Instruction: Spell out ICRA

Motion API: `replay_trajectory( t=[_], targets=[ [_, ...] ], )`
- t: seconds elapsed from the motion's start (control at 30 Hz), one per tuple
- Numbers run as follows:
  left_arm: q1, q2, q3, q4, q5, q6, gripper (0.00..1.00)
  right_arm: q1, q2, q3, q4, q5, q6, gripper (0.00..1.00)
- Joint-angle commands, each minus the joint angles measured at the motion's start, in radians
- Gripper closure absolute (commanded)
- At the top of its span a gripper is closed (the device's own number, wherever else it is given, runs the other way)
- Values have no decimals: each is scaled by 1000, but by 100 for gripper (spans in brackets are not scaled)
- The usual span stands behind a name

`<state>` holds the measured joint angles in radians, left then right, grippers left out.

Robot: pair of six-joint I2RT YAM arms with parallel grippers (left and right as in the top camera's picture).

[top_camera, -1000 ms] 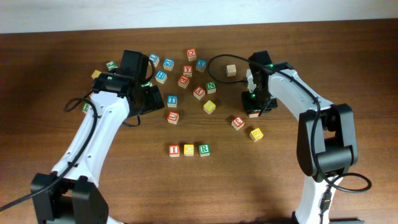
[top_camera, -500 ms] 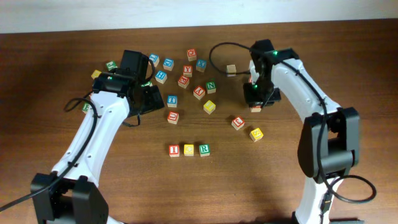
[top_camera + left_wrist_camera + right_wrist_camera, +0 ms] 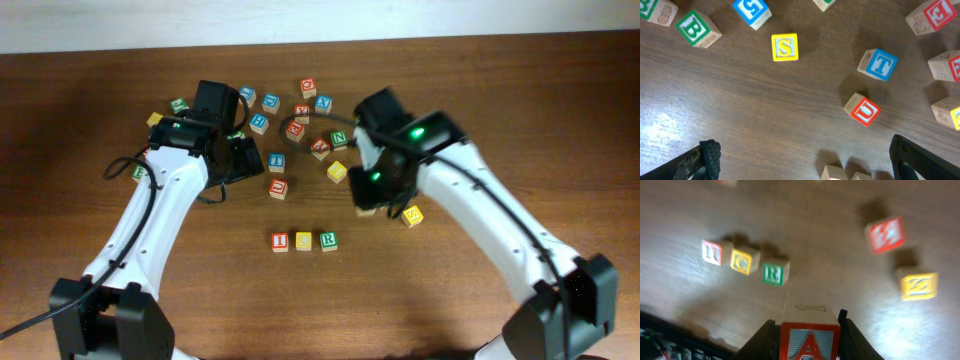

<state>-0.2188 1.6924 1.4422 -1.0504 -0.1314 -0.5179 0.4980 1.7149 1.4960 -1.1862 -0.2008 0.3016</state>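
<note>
Misplacement was the main risk: the right gripper (image 3: 807,330) pinched the red A block (image 3: 809,345) near the green R block (image 3: 774,274), on its free side, and a crooked set-down could knock R from its row. The left gripper (image 3: 807,162) hung spread wide, well away from R. Blur softened the right wrist view; overhead, the arm hid A.

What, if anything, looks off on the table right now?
Nothing damaged or spilled. The I, C, R row sits straight, with the A block clamped in the right gripper. Only the spare blocks lie scattered at odd angles, e.g. the red U block.
</note>
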Motion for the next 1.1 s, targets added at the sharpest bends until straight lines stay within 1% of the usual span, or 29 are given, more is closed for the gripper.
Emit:
replay_trajectory(
  t=[0.0,0.07,0.17,0.23,0.3,0.37,0.47,0.53,0.57,0.6,0.67,0.7,0.73,0.77,0.83,0.93,1.0,1.07],
  targets=[
    [-1,-10,11,1,-5,-12,1,60,-6,-152,134,58,161,68],
    [-1,-10,11,1,-5,-13,1,66,-6,-240,208,84,206,68],
    [-1,-10,11,1,-4,-12,1,66,-6,-368,334,77,233,69],
    [-1,-10,11,1,-5,-12,1,66,-6,-410,372,79,235,69],
    [-1,-10,11,1,-5,-12,1,65,-6,-410,375,81,235,68],
    [-1,-10,11,1,-5,-13,1,63,-7,-384,350,81,234,68],
    [-1,-10,11,1,-5,-12,1,62,-7,-280,231,91,230,68],
    [-1,-10,11,1,-5,-12,1,62,-7,-251,150,165,231,58],
    [-1,-10,11,1,-5,-13,1,62,-7,-251,140,177,231,58],
    [-1,-10,11,1,-5,-13,1,62,-6,-256,135,180,231,62],
    [-1,-10,11,1,-5,-12,1,62,-5,-269,166,179,231,75],
    [-1,-10,11,1,-5,-12,1,62,-2,-280,204,171,232,90],
    [-1,-10,11,1,-5,-12,1,62,4,-290,248,152,232,96],
    [-1,-10,11,1,-5,-13,1,62,16,-298,284,146,247,96],
    [-1,-10,11,1,-5,-12,1,62,41,-303,298,154,284,96],
    [-1,-10,11,1,-5,-13,1,62,82,-307,302,179,289,96],
    [-1,-10,11,1,-5,-13,1,62,82,-308,296,190,344,96],
    [-1,-10,11,1,-5,-13,1,65,91,-309,298,191,356,96]
  ],
)
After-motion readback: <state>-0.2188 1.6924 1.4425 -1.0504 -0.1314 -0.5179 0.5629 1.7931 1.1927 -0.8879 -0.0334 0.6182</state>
